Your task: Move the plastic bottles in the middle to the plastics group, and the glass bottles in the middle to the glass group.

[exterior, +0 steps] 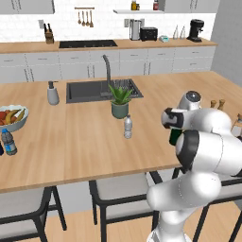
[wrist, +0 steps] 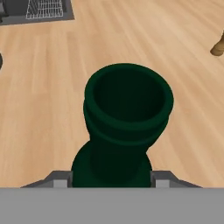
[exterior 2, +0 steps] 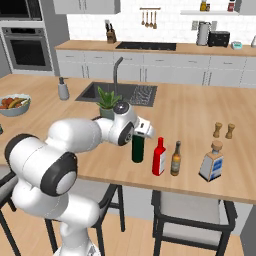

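The tall dark green wine bottle (exterior 2: 138, 150) stands upright near the counter's front edge, its open mouth (wrist: 127, 109) right under the hand. My gripper (wrist: 111, 181) is wide open around its body below the neck, one fingertip at each side. The hand (exterior 2: 142, 131) hides the bottle's top. Right of it stand the red bottle (exterior 2: 159, 157), then the glass group: a slim brown bottle (exterior 2: 175, 159) and a flat pale bottle (exterior 2: 212, 162). The small clear water bottle (exterior: 128, 126) stands in front of the plant. At far left is the blue-labelled plastic bottle (exterior: 8, 142).
A potted plant (exterior: 120, 100) sits before the sink (exterior: 101, 90), with a soap dispenser (exterior: 53, 93) to its left. A fruit bowl (exterior: 12, 117) is at far left. Two wooden shakers (exterior 2: 223, 130) stand behind the glass group. Stools (exterior 2: 192, 210) line the front edge.
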Available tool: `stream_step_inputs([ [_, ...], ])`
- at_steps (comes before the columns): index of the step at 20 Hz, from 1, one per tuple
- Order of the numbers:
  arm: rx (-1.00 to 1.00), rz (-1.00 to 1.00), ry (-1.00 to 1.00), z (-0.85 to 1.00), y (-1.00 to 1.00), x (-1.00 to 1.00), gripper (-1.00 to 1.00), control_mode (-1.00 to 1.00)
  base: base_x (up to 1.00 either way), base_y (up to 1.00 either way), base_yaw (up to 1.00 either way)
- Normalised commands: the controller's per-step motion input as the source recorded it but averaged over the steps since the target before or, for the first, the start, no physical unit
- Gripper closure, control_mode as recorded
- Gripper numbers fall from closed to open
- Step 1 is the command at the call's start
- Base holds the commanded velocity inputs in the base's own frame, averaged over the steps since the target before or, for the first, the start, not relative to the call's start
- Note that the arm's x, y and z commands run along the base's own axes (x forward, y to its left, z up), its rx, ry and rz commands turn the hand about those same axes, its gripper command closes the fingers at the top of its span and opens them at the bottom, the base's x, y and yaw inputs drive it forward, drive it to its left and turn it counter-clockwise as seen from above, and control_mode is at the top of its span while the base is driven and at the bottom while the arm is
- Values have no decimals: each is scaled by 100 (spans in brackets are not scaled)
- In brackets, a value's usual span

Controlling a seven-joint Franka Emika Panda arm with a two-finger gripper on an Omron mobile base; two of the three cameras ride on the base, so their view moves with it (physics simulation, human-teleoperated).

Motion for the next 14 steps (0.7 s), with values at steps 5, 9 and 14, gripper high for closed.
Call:
stream_step_inputs([
  [5, 0, -22, 1, 0, -6, 0, 100, -100, 0, 0, 0],
  [9, 0, -18, 0, 0, -13, 0, 100, -100, 0, 0, 0],
  [14, 5, -10, 0, 0, -44, 0, 100, -100, 0, 0, 0],
])
